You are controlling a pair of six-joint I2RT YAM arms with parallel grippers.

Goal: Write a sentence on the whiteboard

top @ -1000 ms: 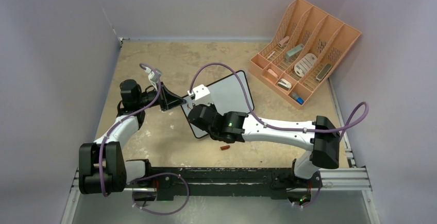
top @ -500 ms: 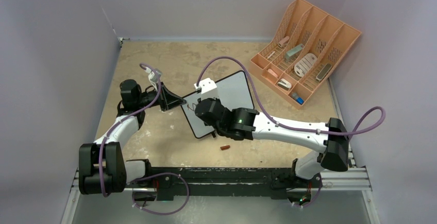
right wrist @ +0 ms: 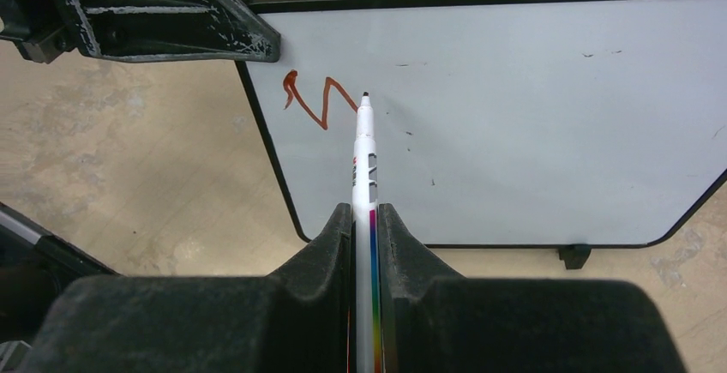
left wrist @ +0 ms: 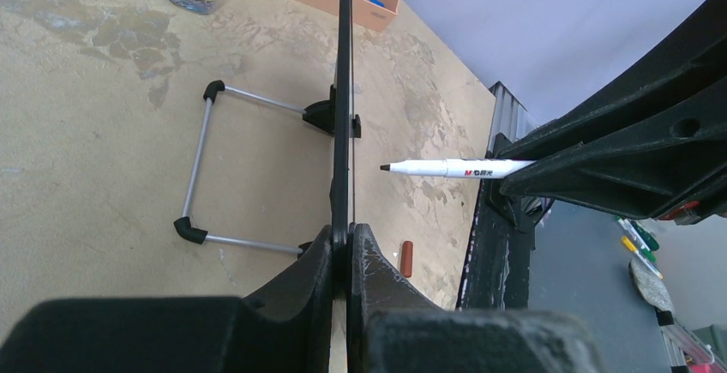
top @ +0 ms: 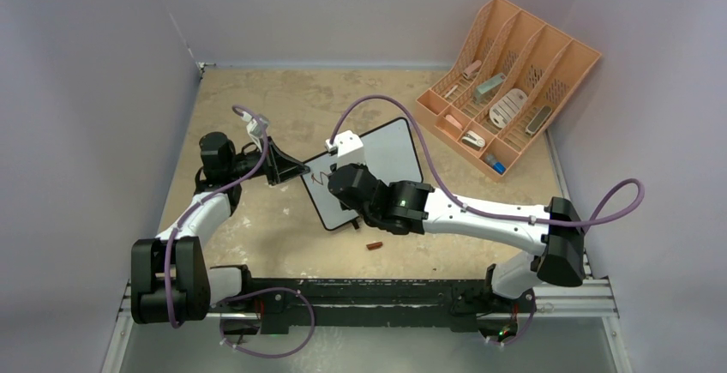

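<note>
Wire stand (left wrist: 198,160) behind whiteboard (left wrist: 343,90), left-wrist only

Whiteboard (right wrist: 531,116): smooth, faintly glossy white face carrying a red-brown ink stroke, with a thin black plastic frame. Marker (right wrist: 365,167): glossy white plastic barrel. Stand (left wrist: 198,167) behind the board: bare metal rod with black plastic corners. Left gripper (left wrist: 345,239): matt black plastic, scuffed pale along the finger edges. Table (top: 283,99): matt, mottled beige, worn-looking. Organizer (top: 559,97), at 2 o'clock in the top view: matt peach plastic with perforated walls.

L pincer (left wrist: 343,240), R pincer (right wrist: 365,212) both clamped tight.
</note>
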